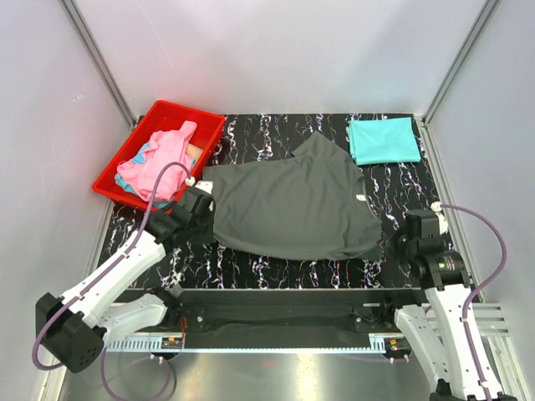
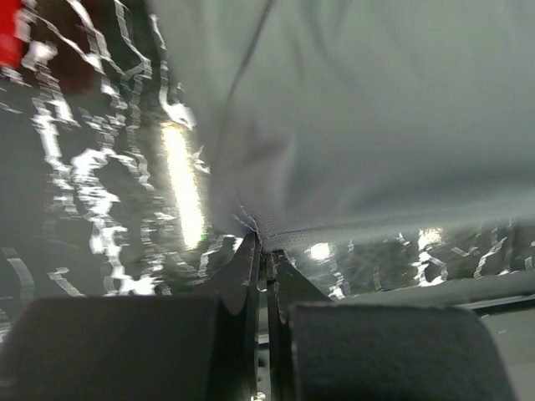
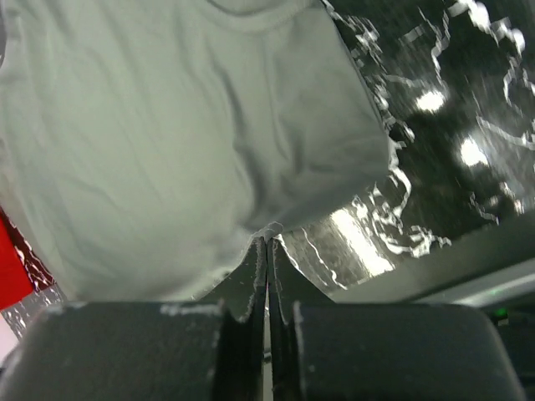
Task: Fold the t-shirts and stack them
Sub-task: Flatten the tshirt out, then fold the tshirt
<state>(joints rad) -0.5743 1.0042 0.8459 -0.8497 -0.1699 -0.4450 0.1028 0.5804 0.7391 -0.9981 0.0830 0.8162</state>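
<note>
The dark charcoal grey t-shirt [image 1: 288,205] lies spread on the black marbled table [image 1: 267,267]. My left gripper [image 1: 205,215] is shut on its left edge; in the left wrist view the hem [image 2: 276,238] sits pinched between the fingertips [image 2: 266,251]. My right gripper [image 1: 391,242] is shut on the shirt's right near corner; the right wrist view shows a cloth fold [image 3: 269,230] nipped between the tips. A folded teal t-shirt [image 1: 383,140] lies at the far right. Pink [image 1: 167,163] and light blue [image 1: 134,178] shirts are heaped in the red bin.
The red plastic bin [image 1: 180,115] stands at the table's far left, close to my left arm. Grey walls and metal posts enclose the table on three sides. A black rail [image 1: 276,313] runs along the near edge.
</note>
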